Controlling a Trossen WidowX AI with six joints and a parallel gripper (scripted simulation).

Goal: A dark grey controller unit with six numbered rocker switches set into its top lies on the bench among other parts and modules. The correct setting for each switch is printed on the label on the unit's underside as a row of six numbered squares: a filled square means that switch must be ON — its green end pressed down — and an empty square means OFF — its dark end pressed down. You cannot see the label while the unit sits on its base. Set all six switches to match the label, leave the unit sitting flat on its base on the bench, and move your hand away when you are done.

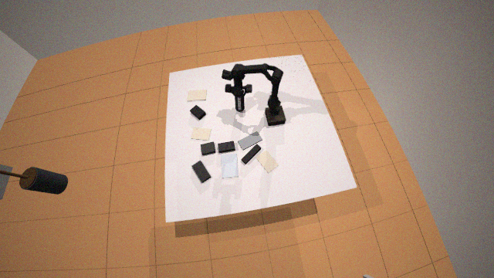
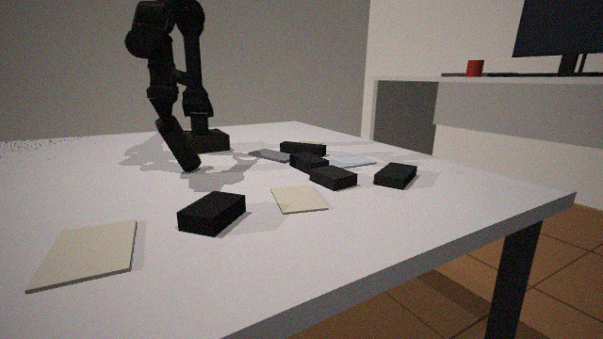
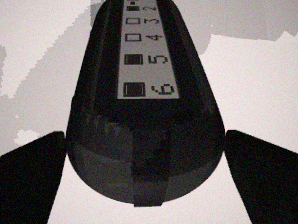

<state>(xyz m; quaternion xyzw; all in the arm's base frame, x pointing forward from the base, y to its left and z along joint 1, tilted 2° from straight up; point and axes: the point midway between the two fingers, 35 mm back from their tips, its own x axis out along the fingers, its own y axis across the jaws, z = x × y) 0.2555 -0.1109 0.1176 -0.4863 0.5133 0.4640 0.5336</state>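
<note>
Wrist view shows the gripper (image 1: pixel 238 92) (image 2: pixel 165 118) (image 3: pixel 147 141) with wide-set jaws pinching the controller unit (image 1: pixel 239 104) (image 2: pixel 179 145) (image 3: pixel 150 112) — steeply tilted, label exposed — whose low end, near the bench (image 1: pixel 309 162) (image 2: pixel 400 235) (image 3: pixel 272 100), could catch during lowering and twist it loose.

Red cup (image 2: pixel 475 68) — plain, unpatterned

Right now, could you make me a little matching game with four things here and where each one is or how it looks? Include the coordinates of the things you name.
1. controller unit (image 1: pixel 239 103) (image 2: pixel 179 146) (image 3: pixel 115 150)
2. red cup (image 2: pixel 475 68)
3. square five (image 3: pixel 133 59)
4. square four (image 3: pixel 133 37)

A. filled
B. on the desk beyond the table
C. tilted, between the gripper's (image 3: pixel 145 142) fingers
D. empty

Pairs: 1-C, 2-B, 3-A, 4-D.
</note>
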